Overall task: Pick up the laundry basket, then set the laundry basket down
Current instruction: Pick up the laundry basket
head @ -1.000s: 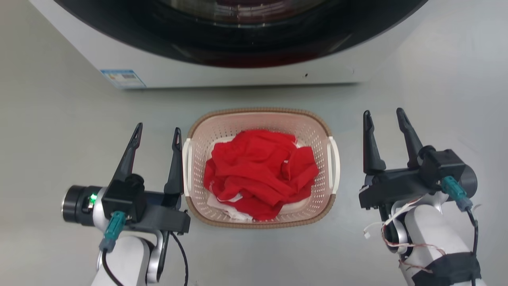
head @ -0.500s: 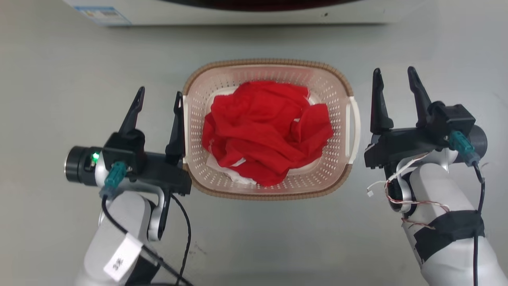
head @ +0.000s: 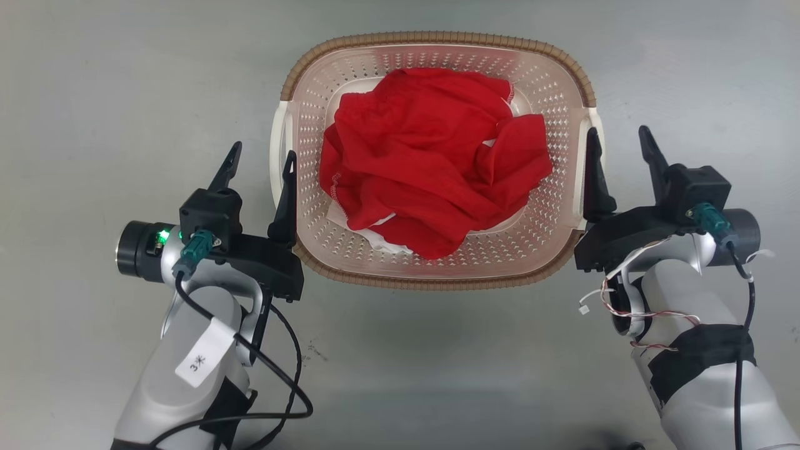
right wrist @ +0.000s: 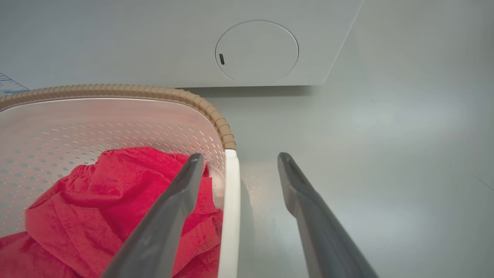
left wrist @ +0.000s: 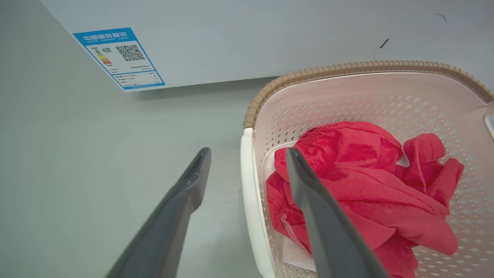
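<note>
Basket [head: 437,39] is sitting on the floor [head: 112,87], dead ctr in front of the robot, w/ a heap of clothes [head: 431,169] lying in it. Left gripper [head: 263,150] is standing at the basket's left side, straddling the left handle [left wrist: 249,200]: one finger outside, the other inside, over the clothes. Right gripper [head: 617,130] is doing the same at the right handle [right wrist: 230,208], opp. side. Washing machine [left wrist: 251,38] is standing just behind the basket, its label [left wrist: 119,58] sitting toward the left.

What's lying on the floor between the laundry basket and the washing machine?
Nothing: in the left wrist view a bare strip of grey floor separates the laundry basket from the washing machine.
</note>
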Controlling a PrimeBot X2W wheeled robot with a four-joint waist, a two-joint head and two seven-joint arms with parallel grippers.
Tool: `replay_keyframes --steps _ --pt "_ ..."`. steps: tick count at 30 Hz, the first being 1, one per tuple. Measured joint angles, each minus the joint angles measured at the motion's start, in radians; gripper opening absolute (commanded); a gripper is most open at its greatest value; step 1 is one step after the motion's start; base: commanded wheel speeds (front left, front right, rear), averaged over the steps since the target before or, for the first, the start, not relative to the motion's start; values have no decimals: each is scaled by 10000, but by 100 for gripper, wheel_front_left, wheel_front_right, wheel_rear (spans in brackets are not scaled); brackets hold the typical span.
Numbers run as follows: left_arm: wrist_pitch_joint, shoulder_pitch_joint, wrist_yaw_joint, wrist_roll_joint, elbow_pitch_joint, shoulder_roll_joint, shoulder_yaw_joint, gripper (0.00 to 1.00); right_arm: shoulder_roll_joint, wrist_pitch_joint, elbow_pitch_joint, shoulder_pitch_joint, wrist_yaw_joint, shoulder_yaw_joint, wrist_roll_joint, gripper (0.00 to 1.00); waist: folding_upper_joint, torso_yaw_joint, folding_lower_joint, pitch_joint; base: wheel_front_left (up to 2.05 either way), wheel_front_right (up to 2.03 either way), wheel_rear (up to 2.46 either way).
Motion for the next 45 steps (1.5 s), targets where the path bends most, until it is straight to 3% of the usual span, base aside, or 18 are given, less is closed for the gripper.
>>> replay_keyframes --steps 22,26,28,29,30,32,33,35,45 --pt "159 -1172 -533 -293 2405 -109 -198 100 194 77 1609 -745 249 462 100 99 -1 -61 -1 915 0 0 0" --pt "155 -1371 -548 -295 2769 -161 -251 100 201 77 1804 -813 288 545 115 81 -1 -31 -1 996 0 0 0" --pt "151 -1412 -550 -326 2901 -161 -274 100 213 75 1910 -824 334 596 127 65 -3 -19 -1 1011 0 0 0" --pt "150 -1469 -554 -349 2980 -165 -288 100 215 75 1954 -845 336 633 127 65 -3 -14 -1 1019 0 0 0" --pt "150 -1550 -616 -353 3060 -169 -301 100 215 75 1983 -879 336 656 127 56 -3 -9 -1 1027 0 0 0" --pt "150 -1686 -639 -353 3191 -176 -345 59 221 75 2063 -1015 337 688 127 44 -3 0 -1 1043 0 0 0" --pt "150 -1742 -640 -353 3243 -182 -372 44 222 75 2079 -1076 341 698 127 36 -3 4 -1 1050 0 0 0" --pt "146 -1797 -731 -353 3373 -188 -470 2 232 73 2196 -1198 349 734 130 0 -3 9 -1 1059 0 0 0" --pt "59 -1924 -800 -391 4013 -320 -683 0 372 59 2777 -1259 351 832 332 0 -3 13 -1 842 0 0 0"
